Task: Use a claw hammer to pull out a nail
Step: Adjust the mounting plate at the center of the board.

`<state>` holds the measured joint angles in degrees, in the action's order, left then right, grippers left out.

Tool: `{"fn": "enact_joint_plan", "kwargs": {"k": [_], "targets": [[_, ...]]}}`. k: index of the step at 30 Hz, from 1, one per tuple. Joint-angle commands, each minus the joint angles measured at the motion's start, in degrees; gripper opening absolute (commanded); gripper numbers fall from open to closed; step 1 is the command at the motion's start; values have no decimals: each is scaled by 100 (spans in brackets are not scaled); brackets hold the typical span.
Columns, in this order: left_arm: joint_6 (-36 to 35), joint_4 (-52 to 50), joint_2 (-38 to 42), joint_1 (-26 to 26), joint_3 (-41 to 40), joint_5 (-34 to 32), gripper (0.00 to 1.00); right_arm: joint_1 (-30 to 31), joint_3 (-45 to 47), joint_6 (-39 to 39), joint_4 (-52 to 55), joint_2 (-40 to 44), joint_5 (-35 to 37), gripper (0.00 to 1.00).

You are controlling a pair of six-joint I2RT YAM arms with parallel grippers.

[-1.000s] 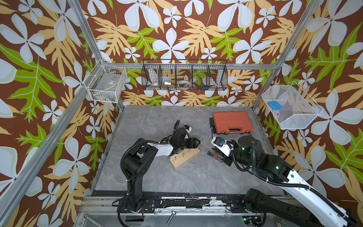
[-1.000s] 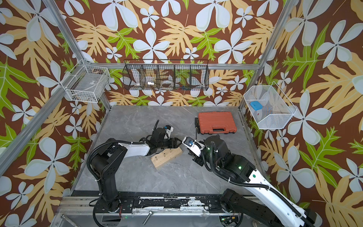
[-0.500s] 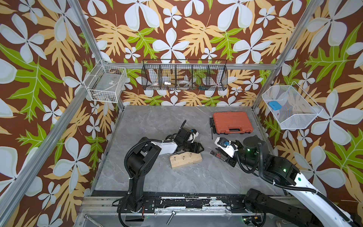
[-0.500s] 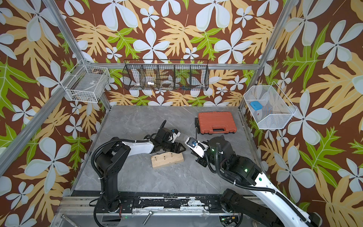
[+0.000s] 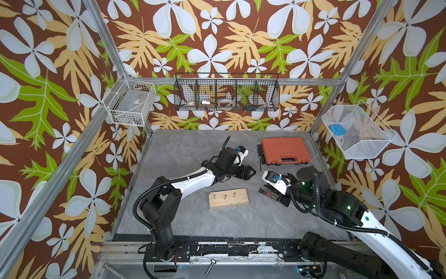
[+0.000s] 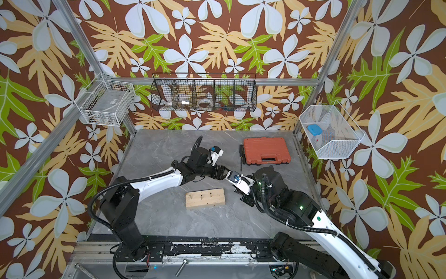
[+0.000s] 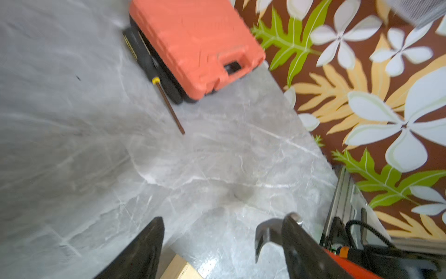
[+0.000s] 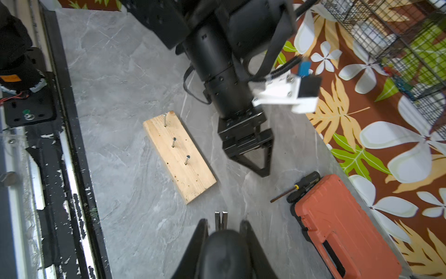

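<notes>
A pale wooden block [image 5: 228, 198] [image 6: 205, 198] [image 8: 178, 154] lies flat mid-table with three nails standing in a row; the nail [image 8: 187, 160] nearest the hammer is upright. My right gripper [image 5: 270, 193] [image 8: 224, 221] is shut on the claw hammer [image 8: 221, 219], holding its black handle, with the forked steel claw pointing toward the block's right end, a short gap away. The hammer head [image 7: 268, 232] also shows in the left wrist view. My left gripper [image 5: 252, 172] [image 7: 224, 217] hangs open and empty above the table behind the block's right end.
An orange tool case [image 5: 286, 150] [image 8: 342, 224] sits at the back right, with a thin black screwdriver [image 5: 260, 159] [image 7: 169, 103] along its left side. Wire baskets [image 5: 226, 93] hang on the walls. The left arm [image 5: 193, 181] reaches over the table behind the block.
The block has turned from tilted to level with the front edge. My left gripper has lifted off it and drawn back and to the right. The right gripper still holds the hammer.
</notes>
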<state>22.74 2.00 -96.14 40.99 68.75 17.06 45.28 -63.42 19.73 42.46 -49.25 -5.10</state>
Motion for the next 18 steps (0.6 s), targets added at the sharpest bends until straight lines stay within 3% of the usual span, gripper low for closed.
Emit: {"fn": "enact_joint_plan", "kwargs": {"k": [1,8,12,18], "targets": [[269,90,543,-12,-231,-1217,79,10,-46,75,-341,-142,-425,0],[1384,-72,2294,-449,-1891,-2047,79,237,-153,321,-572,-567,-698,0],[1871,-649,3323,-623,-2740,-2509,80,245,-317,417,-537,-809,-746,0],[2502,-1174,4098,-737,-3738,-2721,84,254,-421,523,-637,-908,-782,0]]}}
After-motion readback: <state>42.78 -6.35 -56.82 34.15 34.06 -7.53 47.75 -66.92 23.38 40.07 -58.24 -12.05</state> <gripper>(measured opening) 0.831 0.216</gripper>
